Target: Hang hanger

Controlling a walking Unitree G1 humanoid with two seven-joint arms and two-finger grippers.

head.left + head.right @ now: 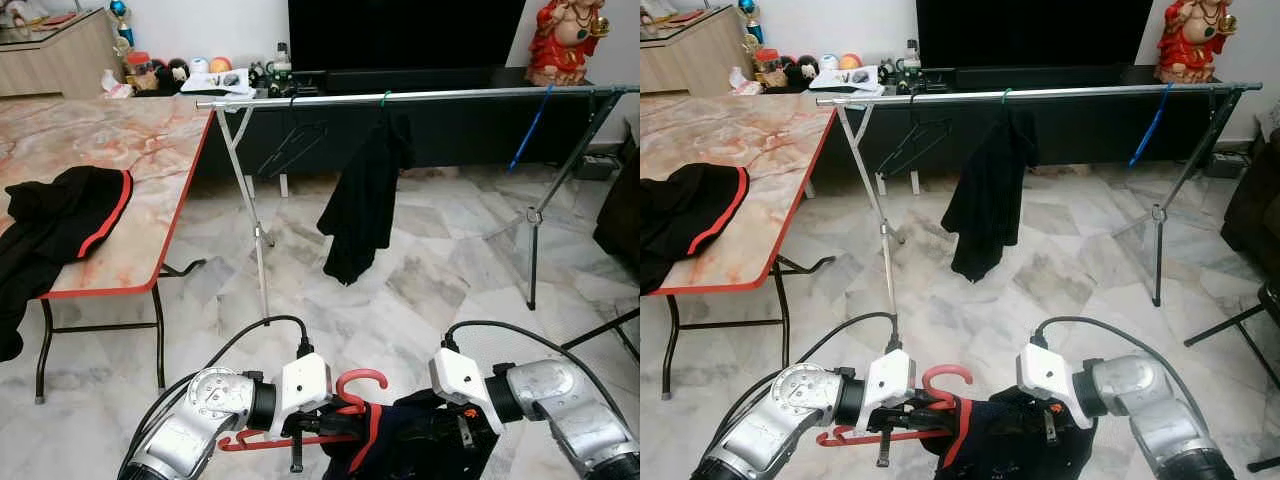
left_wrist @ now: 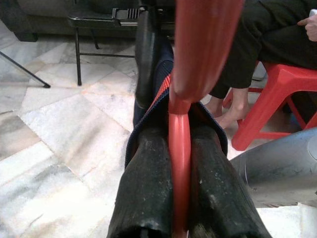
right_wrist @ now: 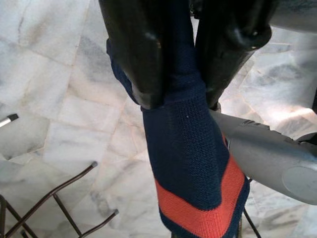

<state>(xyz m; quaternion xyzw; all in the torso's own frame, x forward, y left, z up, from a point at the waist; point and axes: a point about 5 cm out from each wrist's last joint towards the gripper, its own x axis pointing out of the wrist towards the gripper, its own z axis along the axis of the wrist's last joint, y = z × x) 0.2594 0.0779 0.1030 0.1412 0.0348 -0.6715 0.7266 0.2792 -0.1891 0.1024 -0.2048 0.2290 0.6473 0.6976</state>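
Left eye: left gripper (image 1: 318,418) sits low, near centre, clamped on a red hanger (image 1: 345,400); hook curls up between the two arms, bar runs left under the wrist. Right gripper (image 1: 452,428) is just right of it, fingers buried in a navy garment (image 1: 400,445) with a red stripe that drapes over the hanger. Far side: a metal rail (image 1: 420,96) spans left to right on tripod legs. On it hang an empty dark hanger (image 1: 292,140), a black garment (image 1: 365,195) on a green hook, and a blue hanger (image 1: 530,128) further right. Left: marble-top table (image 1: 120,150) with red edge, a black jacket (image 1: 55,215) with red trim lying on its near end. Behind the rail, a TV (image 1: 405,32) and a red statue (image 1: 565,40) far right.

Right eye: same layout, nothing to add.

Left wrist: both fingers (image 2: 148,188) pressed tight against the red hanger stem, no gap. Navy fabric is bunched around the stem. Beyond, a person's bare feet (image 2: 225,111) beside a red stool (image 2: 270,106).

Right wrist: fingers (image 3: 136,54) pinched closed on a fold of the navy garment; the striped cuff hangs below them over marble floor (image 3: 54,124).
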